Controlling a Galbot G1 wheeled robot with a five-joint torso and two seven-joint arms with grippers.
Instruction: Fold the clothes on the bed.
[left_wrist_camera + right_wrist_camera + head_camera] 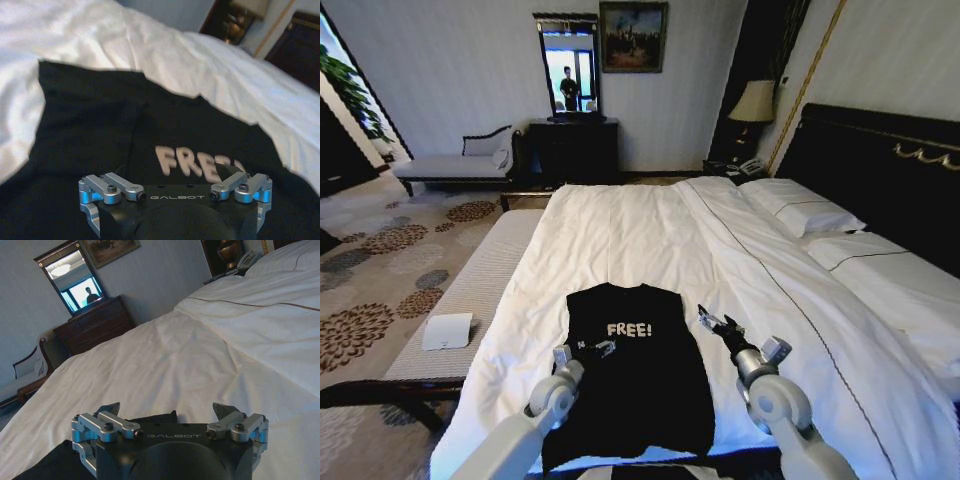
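The clothes, one black T-shirt (630, 385) with white "FREE!" lettering (629, 329), lie flat and face up on the white duvet of the bed (620, 225), close to its near edge. My left gripper (598, 348) hovers open over the shirt's left chest, just left of the lettering; the left wrist view looks down on the black fabric (100, 125) and the lettering (197, 162). My right gripper (715, 322) is open at the shirt's upper right edge, over the duvet. In the right wrist view its fingertips (112, 408) stand wide apart above a black corner of the shirt (152, 419).
White pillows (800, 212) and a dark headboard (880, 165) are on the right. A pale bench (470, 285) with a white box (447, 331) runs along the bed's left side. A dark dresser with mirror (572, 145) and a chaise (455, 165) stand by the far wall.
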